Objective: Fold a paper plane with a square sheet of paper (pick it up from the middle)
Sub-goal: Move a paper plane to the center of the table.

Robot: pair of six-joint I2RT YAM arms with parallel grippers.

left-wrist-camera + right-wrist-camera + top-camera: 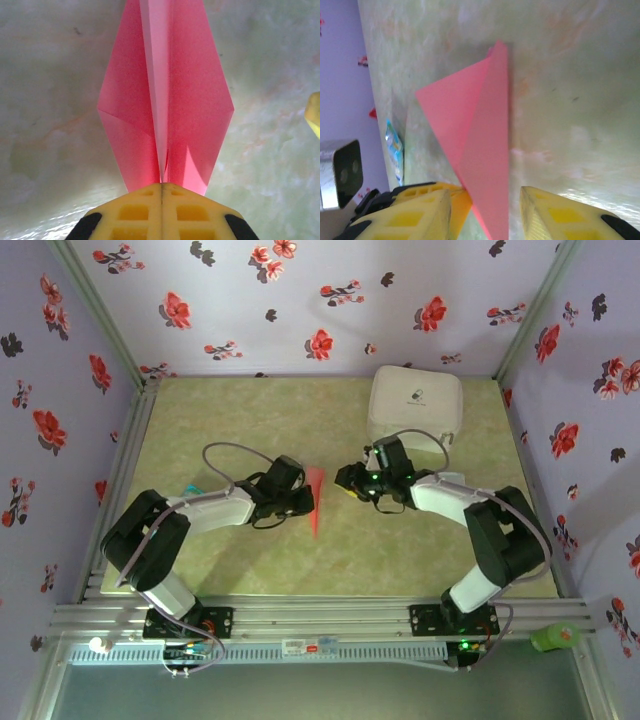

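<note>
Paper plane (315,498) pinched at mid-table by the left gripper (161,187); the right gripper (485,200) stands with jaws apart to the right of it

The salmon-red dart lies between the two arms, well apart from the white case (415,405); the left gripper is clamped tight on its centre crease at one end, wings spreading either side; the right jaws are parted, the folded edge still ahead of them, seemingly gripped by neither finger; folding looks all but finished; to do this well, the right jaws should move in to the paper and close on it without snagging a wing, the left firm on the crease, then lower it gently onto the table (250,570)
</note>
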